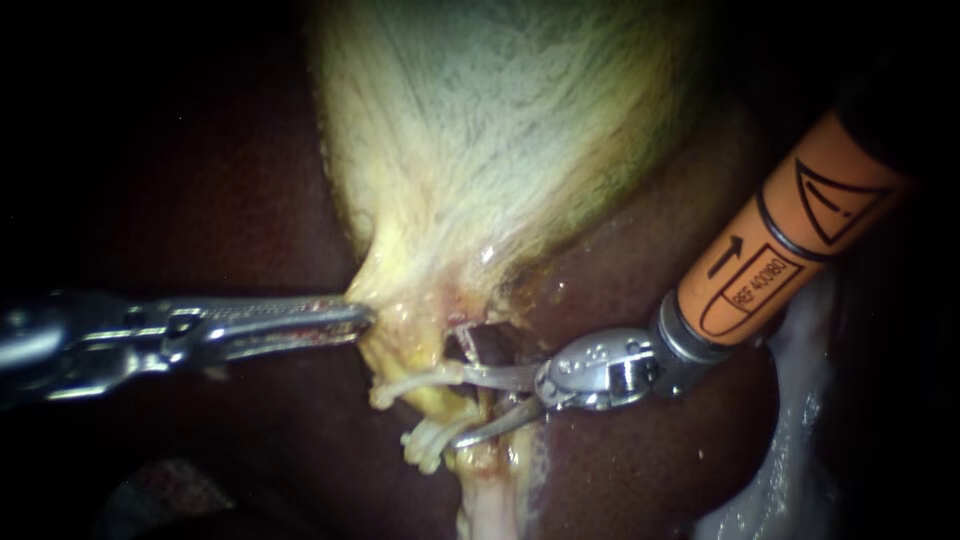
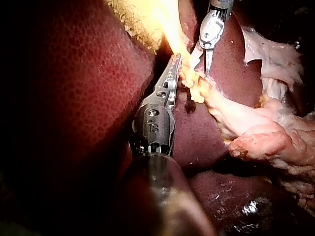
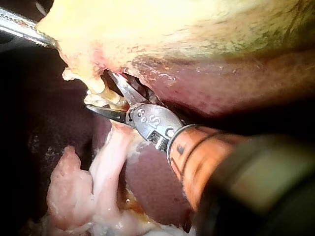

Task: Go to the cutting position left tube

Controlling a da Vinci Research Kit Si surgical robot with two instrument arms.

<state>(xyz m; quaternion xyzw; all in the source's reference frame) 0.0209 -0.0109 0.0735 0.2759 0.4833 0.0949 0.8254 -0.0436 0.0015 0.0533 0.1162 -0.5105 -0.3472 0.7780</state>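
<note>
The pale yellow gallbladder (image 1: 500, 130) hangs over the dark liver (image 1: 220, 200). My left instrument (image 1: 358, 320) comes in level from the left, its jaws shut on the gallbladder's narrow lower edge (image 2: 183, 69). Below that edge, pale plastic clips stick out to the left. My right instrument (image 1: 472, 405), with an orange sleeve (image 1: 790, 240), has two thin blades open, one above and one below a pale tube. The right wrist view shows the blades (image 3: 101, 93) spread around yellow tissue (image 3: 97, 84). Which tube lies between them is unclear.
A dark gap with a thin strand of tissue sits just above the upper blade. Pale pink fatty tissue (image 3: 98, 172) trails away under the blades and lies beside the liver (image 2: 266, 132). Dark red liver (image 2: 83, 78) surrounds both shafts.
</note>
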